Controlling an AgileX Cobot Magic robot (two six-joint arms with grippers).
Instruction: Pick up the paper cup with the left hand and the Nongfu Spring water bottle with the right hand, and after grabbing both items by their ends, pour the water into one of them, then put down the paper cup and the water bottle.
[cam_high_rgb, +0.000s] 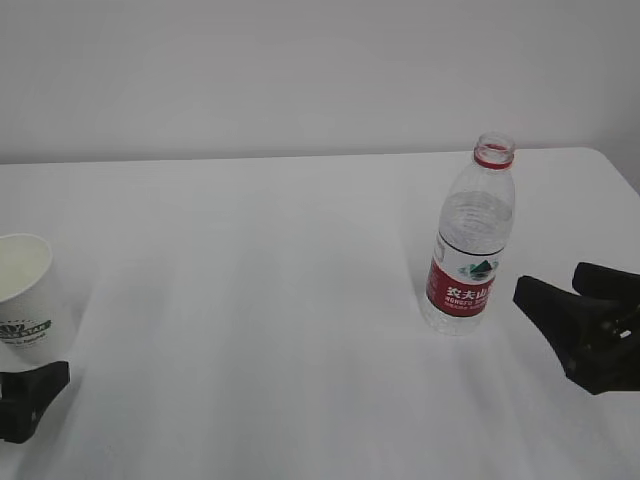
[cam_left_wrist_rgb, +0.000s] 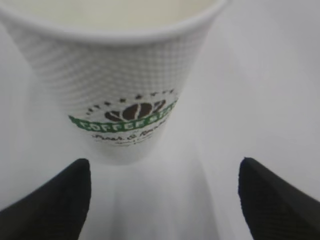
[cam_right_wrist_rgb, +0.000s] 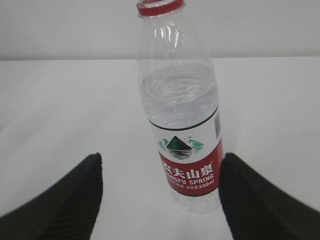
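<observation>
White table (cam_high_rgb: 280, 330), bare apart from two items standing well apart: bottle toward the right, cup at the far left edge of the exterior view. Bottle (cam_high_rgb: 468, 238) upright, cap off, red ring at the neck, red-and-white label low on the body; water (cam_right_wrist_rgb: 179, 102) fills it to roughly the shoulder. Right gripper (cam_high_rgb: 578, 322) is raised above the table's right side, just beside the bottle but not touching; the wrist view shows its two black fingers (cam_right_wrist_rgb: 60, 200) spread wide, the bottle's lower body framed between them with a gap either side, nothing held. Cup (cam_high_rgb: 22, 295) upright, white, green logo on its side, looks empty as far as its cream inside shows. Left gripper (cam_left_wrist_rgb: 165, 200) is close in front of the cup's base, fingers (cam_left_wrist_rgb: 55, 200) wide apart, cup ahead of the tips rather than between them, no contact, nothing held. Judgement on progress: very early, approach only. Nothing lifted, no grasp made, no water poured. Left to do: close on the cup, close on the bottle, raise both, tip the bottle into the cup, set both down.
</observation>
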